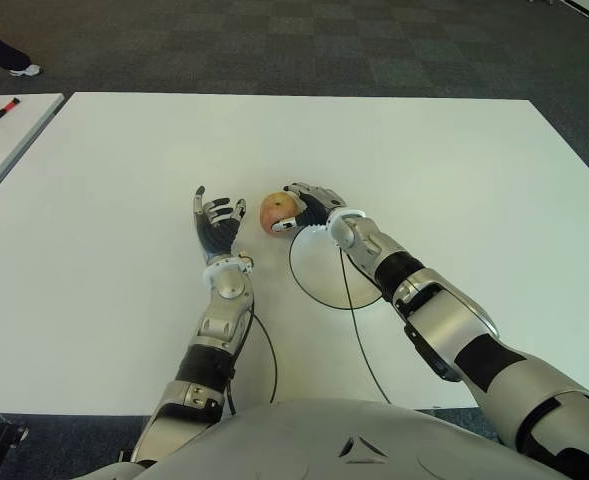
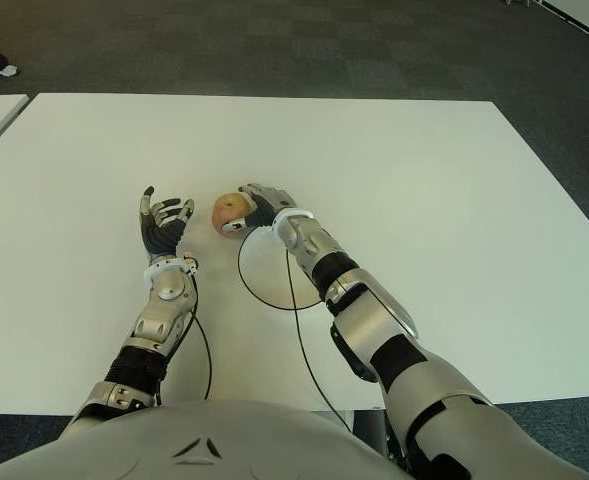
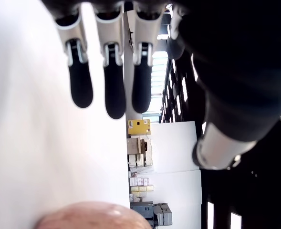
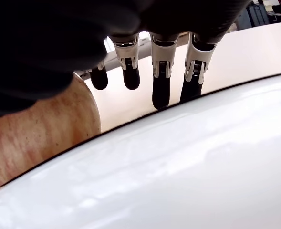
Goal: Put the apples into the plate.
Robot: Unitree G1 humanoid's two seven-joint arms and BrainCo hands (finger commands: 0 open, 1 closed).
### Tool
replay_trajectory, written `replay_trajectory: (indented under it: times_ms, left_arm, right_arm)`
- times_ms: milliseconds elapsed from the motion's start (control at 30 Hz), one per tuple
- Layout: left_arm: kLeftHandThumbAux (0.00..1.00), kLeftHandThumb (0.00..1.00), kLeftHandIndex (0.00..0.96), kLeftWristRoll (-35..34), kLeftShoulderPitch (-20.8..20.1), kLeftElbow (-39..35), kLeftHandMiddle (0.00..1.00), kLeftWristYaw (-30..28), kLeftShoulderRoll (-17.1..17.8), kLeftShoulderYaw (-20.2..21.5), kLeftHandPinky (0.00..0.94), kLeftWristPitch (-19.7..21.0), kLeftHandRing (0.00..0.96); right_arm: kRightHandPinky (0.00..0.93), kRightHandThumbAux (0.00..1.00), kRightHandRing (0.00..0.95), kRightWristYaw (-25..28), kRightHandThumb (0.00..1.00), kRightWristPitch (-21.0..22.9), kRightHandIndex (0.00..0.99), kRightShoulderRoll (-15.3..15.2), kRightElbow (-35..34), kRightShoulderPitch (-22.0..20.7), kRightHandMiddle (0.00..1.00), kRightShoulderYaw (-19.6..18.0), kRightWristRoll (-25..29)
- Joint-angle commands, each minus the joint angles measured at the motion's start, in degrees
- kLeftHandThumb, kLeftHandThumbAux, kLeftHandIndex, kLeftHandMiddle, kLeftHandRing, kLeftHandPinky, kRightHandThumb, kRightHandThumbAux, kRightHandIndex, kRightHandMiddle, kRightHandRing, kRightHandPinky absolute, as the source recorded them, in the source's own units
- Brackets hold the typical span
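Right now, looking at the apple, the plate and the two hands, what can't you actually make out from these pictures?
- Apple: its side facing the right hand is covered by the fingers in both eye views, so contact is unclear.
- Plate: much of it is hidden by the right forearm.
- Left wrist view: the apple is cut off by the edge.
- Left hand, open beside the apple: exactly how high it is above the table is unclear.

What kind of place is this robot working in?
Probably an office or lab: a large white table on dark checkered carpet tiles, with a person's shoe nearby and stacked boxes in the left wrist view.
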Motion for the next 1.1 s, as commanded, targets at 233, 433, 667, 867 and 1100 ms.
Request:
replay_trajectory:
  times_ms: [233,433,667,867,1100]
  left_arm:
    - [0.725,0.203,0.108,0.46,-0.53,0.90,0.373,2.01,-8.23,-0.66,0.424,0.05,0.416]
    - [0.713,0.204,0.113,0.74,-0.72,1.51,0.382,2.45,-8.07,-0.68,0.439,-0.60,0.428]
    - [0.715,0.206,0.112,0.43,-1.01,1.51,0.390,2.89,-8.27,-0.54,0.436,-0.46,0.436]
    - [0.718,0.189,0.104,0.17,-0.83,0.81,0.390,3.05,-8.61,-0.51,0.431,0.31,0.435]
    - [0.715,0.175,0.098,0.12,-0.64,-0.09,0.384,3.24,-8.76,-0.69,0.437,1.25,0.436]
  right_arm:
    - [0.256,0.340,0.162,-0.75,0.624,-1.69,0.010,1.13,4.11,2.28,0.101,0.34,0.13]
    - [0.246,0.344,0.147,-0.99,0.597,-2.22,0.013,1.19,4.67,2.15,0.095,0.41,0.05]
    - [0.224,0.357,0.123,-0.78,0.552,-2.12,0.027,1.26,5.32,1.84,0.074,0.63,-0.19]
    - [0.221,0.363,0.112,-0.47,0.539,-2.17,0.037,1.17,5.49,1.65,0.064,0.65,-0.21]
    - [0.233,0.369,0.121,-0.91,0.539,-2.51,0.058,0.94,5.50,1.65,0.073,0.71,-0.34]
